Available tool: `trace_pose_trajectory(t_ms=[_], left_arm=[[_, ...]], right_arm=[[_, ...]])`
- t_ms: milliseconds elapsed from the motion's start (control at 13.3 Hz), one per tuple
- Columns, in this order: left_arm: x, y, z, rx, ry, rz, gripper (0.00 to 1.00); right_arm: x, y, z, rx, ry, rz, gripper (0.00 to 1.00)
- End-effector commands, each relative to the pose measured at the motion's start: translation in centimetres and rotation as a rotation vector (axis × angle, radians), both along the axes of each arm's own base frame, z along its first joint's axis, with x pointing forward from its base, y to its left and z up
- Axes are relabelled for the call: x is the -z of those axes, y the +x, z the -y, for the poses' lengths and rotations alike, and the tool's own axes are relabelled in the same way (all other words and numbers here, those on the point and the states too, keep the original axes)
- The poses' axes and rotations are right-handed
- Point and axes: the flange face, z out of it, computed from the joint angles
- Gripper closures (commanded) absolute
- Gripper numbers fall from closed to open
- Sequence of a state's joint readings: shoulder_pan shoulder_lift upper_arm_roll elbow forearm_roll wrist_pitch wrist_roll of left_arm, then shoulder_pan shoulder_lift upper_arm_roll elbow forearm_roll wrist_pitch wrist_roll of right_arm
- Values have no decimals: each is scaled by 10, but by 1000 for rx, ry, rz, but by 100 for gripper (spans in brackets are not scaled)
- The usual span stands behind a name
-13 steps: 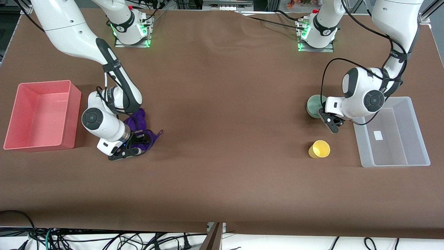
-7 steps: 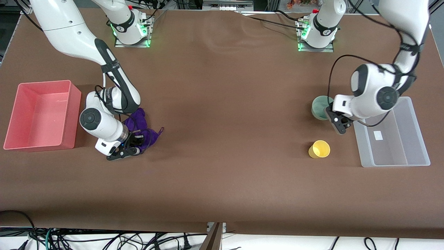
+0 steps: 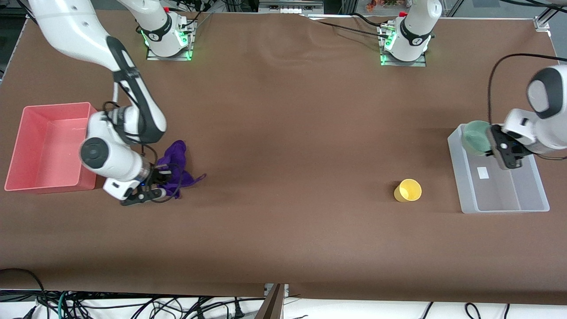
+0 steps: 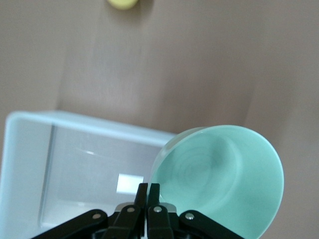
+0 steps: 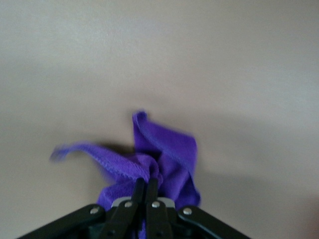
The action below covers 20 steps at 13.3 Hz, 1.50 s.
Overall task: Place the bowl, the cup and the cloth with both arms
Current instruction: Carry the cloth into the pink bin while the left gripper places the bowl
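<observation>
My left gripper [image 3: 495, 146] is shut on the rim of the pale mint-green bowl [image 3: 475, 137] and holds it tilted over the end wall of the clear bin [image 3: 505, 195]. In the left wrist view the bowl [image 4: 224, 174] hangs over the bin's edge [image 4: 99, 127], with my left gripper [image 4: 148, 191] on its rim. My right gripper [image 3: 161, 177] is shut on the purple cloth [image 3: 176, 155], which hangs from it just above the table beside the pink bin [image 3: 93, 115]. The right wrist view shows the cloth [image 5: 164, 154] pinched in my right gripper [image 5: 144, 186]. The yellow cup [image 3: 408, 190] lies on the table beside the clear bin.
The pink bin stands at the right arm's end of the table and the clear bin at the left arm's end. The yellow cup also shows in the left wrist view [image 4: 122, 4]. Both arm bases stand along the table's back edge.
My left gripper has carried the bowl from the table toward the left arm's end, to over the clear bin. My right gripper has drawn the cloth toward the pink bin.
</observation>
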State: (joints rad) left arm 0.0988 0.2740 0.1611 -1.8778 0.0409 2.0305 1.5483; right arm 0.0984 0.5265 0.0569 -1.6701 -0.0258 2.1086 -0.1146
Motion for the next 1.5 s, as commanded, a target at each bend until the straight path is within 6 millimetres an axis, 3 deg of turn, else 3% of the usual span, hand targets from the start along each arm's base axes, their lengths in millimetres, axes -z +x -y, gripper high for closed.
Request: trace_pose_trajectory(t_ms=[0, 225, 375, 450, 525, 600, 675, 825, 975, 1050, 1275, 1350, 1425], left_arm=[[45, 18, -35, 26, 28, -19, 100], [92, 25, -59, 11, 79, 57, 100], [119, 23, -64, -3, 88, 47, 100], [122, 24, -62, -8, 88, 45, 70], [120, 24, -62, -24, 90, 48, 28], [113, 26, -60, -27, 91, 54, 0], [89, 30, -57, -29, 92, 86, 0], [26, 38, -35, -77, 54, 169, 0], [-26, 33, -10, -324, -62, 205, 0], [-39, 33, 12, -409, -90, 196, 0], [-45, 43, 89, -688, -93, 172, 0], [-39, 47, 115, -800, -88, 159, 0], [-27, 49, 139, -903, -79, 136, 0]], right_arm=[[-91, 13, 52, -69, -13, -85, 100], [-178, -1, 130, -150, -33, -208, 100], [-216, -19, 187, -191, -28, -258, 100], [-222, -27, 217, -214, -28, -267, 100], [-224, -35, 248, -239, -28, -277, 100], [-212, -41, 280, -248, -28, -292, 100], [-190, -48, 314, -238, -29, -290, 100], [-150, -66, 356, -258, -6, -299, 100], [-126, -76, 374, -254, -1, -301, 100], [-118, -78, 378, -253, -2, -301, 100], [-103, -81, 380, -252, 8, -303, 100], [-106, -82, 379, -247, 12, -300, 19], [-114, -81, 377, -243, 18, -286, 0]])
